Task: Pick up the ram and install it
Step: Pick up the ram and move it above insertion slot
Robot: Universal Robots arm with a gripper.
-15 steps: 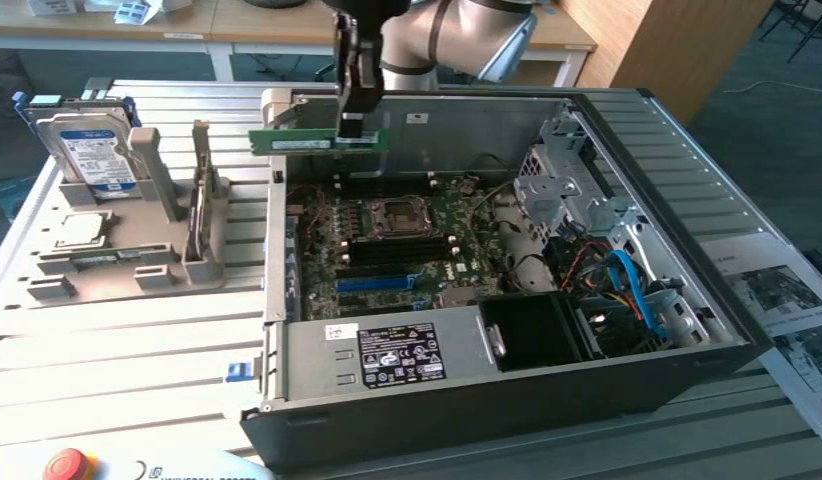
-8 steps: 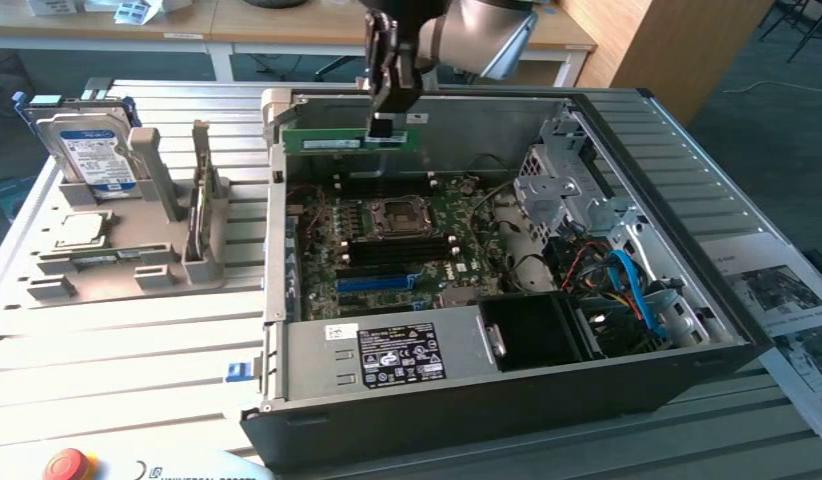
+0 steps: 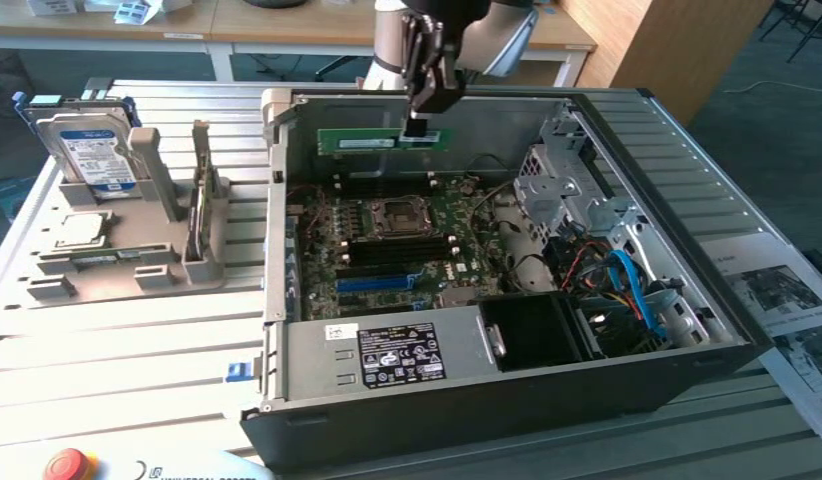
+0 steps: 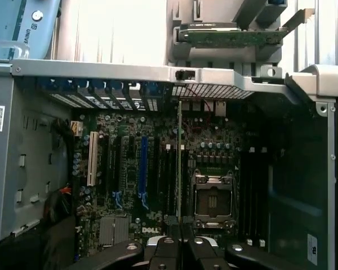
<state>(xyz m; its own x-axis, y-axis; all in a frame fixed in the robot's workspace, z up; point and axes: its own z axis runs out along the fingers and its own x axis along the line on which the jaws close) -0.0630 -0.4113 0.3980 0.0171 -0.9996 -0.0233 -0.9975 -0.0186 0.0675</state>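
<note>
Ram: the green stick [image 3: 379,141] is held over the open case, long edge level, clear of the motherboard [image 3: 454,228] below it. In the wrist view it shows edge-on as a thin line [image 4: 179,157] over the black slots just beside the processor socket [image 4: 212,199].
Jaws: pinching the ram at the end toward the exterior view's right, pressed close on the thin board.
Arm: comes down [image 3: 431,50] from above the far side of the case.
Motherboard: lies flat in the case, with the socket [image 3: 399,216] near its middle and a long blue slot [image 3: 384,283] [image 4: 143,166] away from the ram.
Case: a dark tower [image 3: 384,425] on its side, lid off, with the labelled power supply [image 3: 384,352] along the near wall.
Hard drive: stands upright [image 3: 94,150] in a grey holder [image 3: 118,270], well apart from the case on the exterior view's left.
Worktop: ribbed metal [image 3: 118,360], with printed sheets [image 3: 785,300] on the exterior view's right.
</note>
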